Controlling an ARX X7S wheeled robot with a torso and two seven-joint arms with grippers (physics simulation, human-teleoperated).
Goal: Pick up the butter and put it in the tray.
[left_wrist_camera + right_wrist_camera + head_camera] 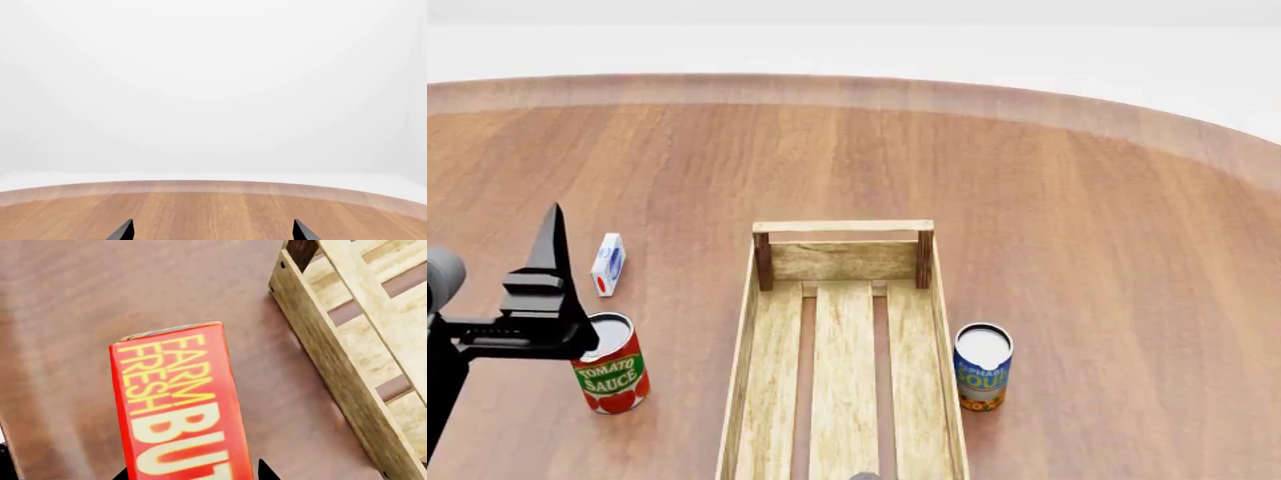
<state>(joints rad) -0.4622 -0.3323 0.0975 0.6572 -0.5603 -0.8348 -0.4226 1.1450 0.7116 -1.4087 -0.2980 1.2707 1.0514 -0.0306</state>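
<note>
Butter (180,405): fills the lower centre of your right wrist view, pinched by the right claw (193,474), off the surface (73,305).
Tray (333,375): at that frame's right; its wall could catch the box if you cross low.
Head view: tray (745,330) centre, butter unseen.
Left claw (213,231): spread, idle.

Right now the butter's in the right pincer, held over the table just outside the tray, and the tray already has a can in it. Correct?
Not quite. The tray holds no can: in the head view the tomato sauce can and the soup can both stand on the table beside it. The rest holds: the right wrist view shows the butter in the right pincer, outside the tray wall.
</note>
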